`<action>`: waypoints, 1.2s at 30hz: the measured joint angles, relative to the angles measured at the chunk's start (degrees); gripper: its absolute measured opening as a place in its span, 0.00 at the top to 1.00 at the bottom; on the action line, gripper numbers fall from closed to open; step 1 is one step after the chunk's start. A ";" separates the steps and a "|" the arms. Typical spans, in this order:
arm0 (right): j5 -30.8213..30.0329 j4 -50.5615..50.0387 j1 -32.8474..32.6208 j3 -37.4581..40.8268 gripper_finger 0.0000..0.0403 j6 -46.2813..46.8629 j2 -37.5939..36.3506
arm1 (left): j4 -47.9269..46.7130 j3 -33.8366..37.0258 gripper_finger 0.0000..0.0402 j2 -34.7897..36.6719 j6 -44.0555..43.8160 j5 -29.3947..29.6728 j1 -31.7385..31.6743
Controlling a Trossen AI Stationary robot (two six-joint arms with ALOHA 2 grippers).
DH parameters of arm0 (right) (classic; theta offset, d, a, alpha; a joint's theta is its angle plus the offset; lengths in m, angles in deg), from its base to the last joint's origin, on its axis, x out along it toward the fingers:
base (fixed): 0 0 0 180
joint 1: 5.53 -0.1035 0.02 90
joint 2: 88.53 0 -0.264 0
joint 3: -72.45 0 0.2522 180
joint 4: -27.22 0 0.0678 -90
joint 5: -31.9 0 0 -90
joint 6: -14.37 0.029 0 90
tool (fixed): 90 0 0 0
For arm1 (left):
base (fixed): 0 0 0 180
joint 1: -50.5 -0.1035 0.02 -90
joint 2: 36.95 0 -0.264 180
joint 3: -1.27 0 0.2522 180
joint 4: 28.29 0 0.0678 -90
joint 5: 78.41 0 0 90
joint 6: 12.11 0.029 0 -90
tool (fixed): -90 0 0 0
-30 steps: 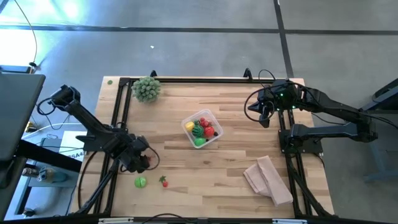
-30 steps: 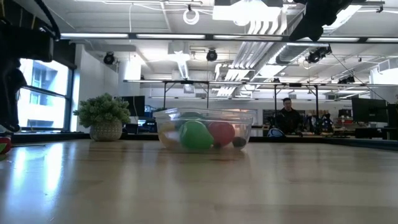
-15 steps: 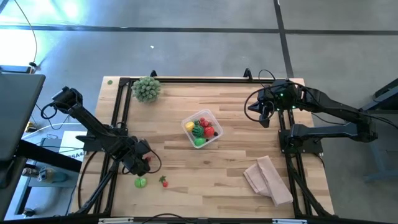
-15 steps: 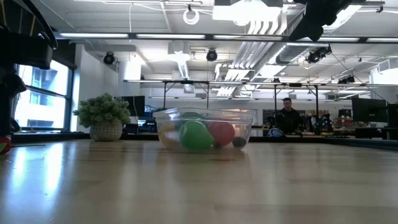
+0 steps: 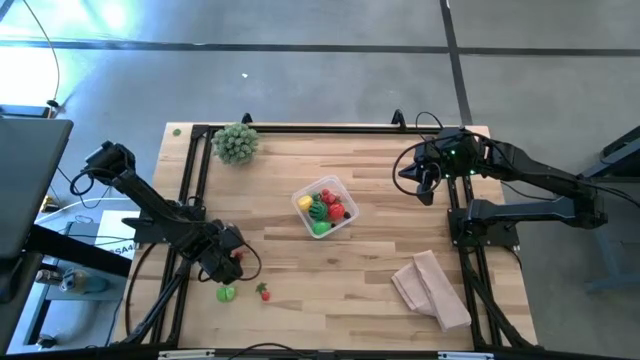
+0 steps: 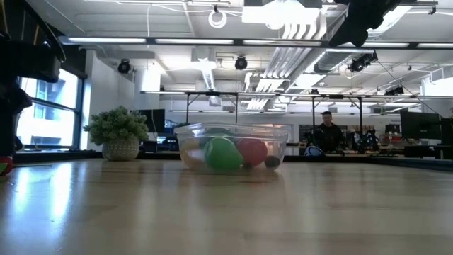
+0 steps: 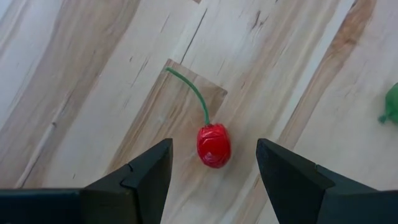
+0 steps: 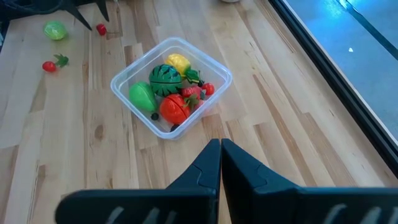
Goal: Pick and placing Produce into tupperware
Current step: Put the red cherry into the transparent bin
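Lowered left end effector (image 7: 211,171) now straddles cherry (image 7: 213,145)

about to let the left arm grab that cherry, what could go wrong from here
The cherry is small and round between the open left gripper fingers, so it could roll or squirt out as they close. Its thin green stem may snag a fingertip. The green fruit and small red piece lie close by, so a low sweep could knock them away.

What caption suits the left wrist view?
Open left hand hovers over a red cherry lying on the table.
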 joint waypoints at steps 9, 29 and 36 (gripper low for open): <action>-0.01 0.00 -0.01 0.00 0.99 0.00 -0.01 | 0.97 0.00 0.45 -0.65 -0.05 -0.17 0.00; 0.00 0.00 -0.01 0.00 0.99 0.00 0.01 | 2.69 0.00 0.45 -4.78 -0.01 0.43 -0.02; 0.00 0.00 -0.02 0.00 0.99 0.00 0.00 | 2.05 0.00 0.56 -4.78 -0.25 0.50 -0.04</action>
